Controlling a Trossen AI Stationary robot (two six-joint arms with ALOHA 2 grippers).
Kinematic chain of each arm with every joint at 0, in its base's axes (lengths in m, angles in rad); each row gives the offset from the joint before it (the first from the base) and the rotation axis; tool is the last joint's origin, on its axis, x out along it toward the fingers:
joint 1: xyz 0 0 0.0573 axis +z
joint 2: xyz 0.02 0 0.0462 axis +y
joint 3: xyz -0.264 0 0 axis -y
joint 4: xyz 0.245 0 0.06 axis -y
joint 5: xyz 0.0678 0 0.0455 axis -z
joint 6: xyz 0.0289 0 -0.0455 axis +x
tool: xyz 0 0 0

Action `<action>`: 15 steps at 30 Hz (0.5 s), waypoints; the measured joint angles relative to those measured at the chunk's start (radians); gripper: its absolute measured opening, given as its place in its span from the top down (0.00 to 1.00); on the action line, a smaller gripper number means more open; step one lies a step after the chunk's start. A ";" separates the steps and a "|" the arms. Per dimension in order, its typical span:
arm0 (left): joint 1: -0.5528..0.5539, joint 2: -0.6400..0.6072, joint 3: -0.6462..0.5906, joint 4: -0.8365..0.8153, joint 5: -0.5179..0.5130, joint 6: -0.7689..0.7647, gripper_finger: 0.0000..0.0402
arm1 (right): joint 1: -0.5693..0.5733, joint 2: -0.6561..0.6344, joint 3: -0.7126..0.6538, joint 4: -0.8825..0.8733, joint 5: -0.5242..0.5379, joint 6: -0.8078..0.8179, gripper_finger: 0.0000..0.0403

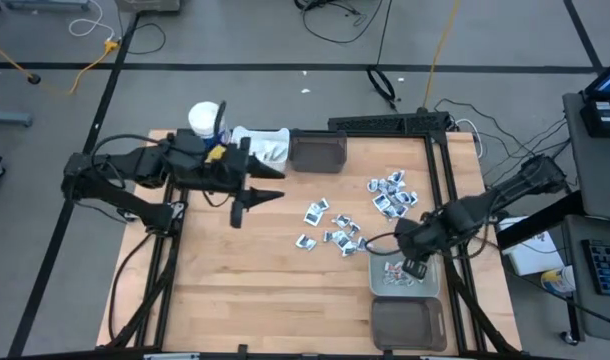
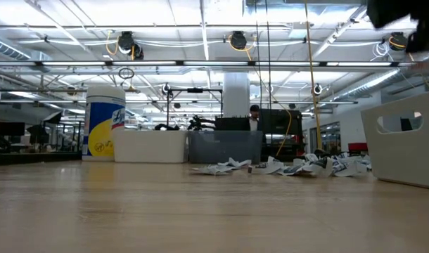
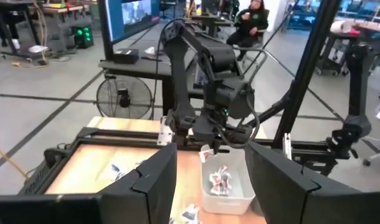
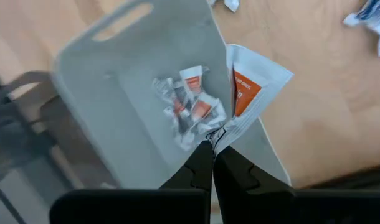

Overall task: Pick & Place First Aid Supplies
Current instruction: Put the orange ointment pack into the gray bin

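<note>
My right tool [image 4: 212, 155] is clenched on a white-and-orange packet [image 4: 249, 93], hanging right over the grey bin's [image 4: 115, 81] rim. Let go here and it could slide off onto the desk [image 1: 235, 290]. Left tool [image 1: 247, 198] waits half-open, holding nothing.

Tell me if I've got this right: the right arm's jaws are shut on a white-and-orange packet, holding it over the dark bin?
Not quite. The right gripper is shut on the packet, but over the light grey bin that already holds packets, as the right wrist view shows. The dark bin sits beside it.
</note>
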 joint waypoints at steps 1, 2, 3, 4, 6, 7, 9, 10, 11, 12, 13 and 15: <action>0.003 -0.032 -0.048 0.023 -0.001 -0.008 0.51 | 0.000 0.000 -0.036 0.039 0.000 0.008 1.00; 0.004 -0.065 -0.095 0.040 -0.004 -0.008 0.51 | 0.000 0.000 -0.071 0.079 0.000 0.012 1.00; 0.004 -0.100 -0.143 0.062 -0.005 -0.006 0.51 | 0.000 0.000 -0.102 0.115 0.001 0.012 1.00; 0.003 -0.137 -0.190 0.087 -0.006 0.001 0.51 | 0.000 0.000 -0.128 0.143 0.001 0.013 1.00; -0.004 -0.206 -0.273 0.121 -0.007 0.011 0.51 | 0.000 0.000 -0.174 0.183 -0.002 0.012 1.00; -0.008 -0.238 -0.311 0.127 -0.008 0.013 0.51 | 0.000 0.000 -0.191 0.196 -0.004 0.012 1.00; -0.015 -0.293 -0.383 0.127 -0.027 0.005 0.51 | 0.012 0.000 -0.216 0.227 -0.008 0.016 1.00; -0.018 -0.319 -0.421 0.135 -0.045 0.000 0.51 | 0.022 0.001 -0.225 0.241 -0.017 0.021 1.00; -0.023 -0.346 -0.459 0.148 -0.066 -0.005 0.51 | 0.035 0.007 -0.230 0.252 -0.029 0.020 1.00; -0.028 -0.375 -0.497 0.173 -0.084 -0.006 0.51 | 0.050 0.016 -0.233 0.264 -0.034 0.016 1.00; -0.032 -0.406 -0.536 0.204 -0.098 -0.005 0.51 | 0.068 0.027 -0.233 0.274 -0.034 0.007 1.00; -0.040 -0.467 -0.617 0.272 -0.117 0.004 0.51 | 0.098 0.054 -0.233 0.280 -0.035 -0.010 1.00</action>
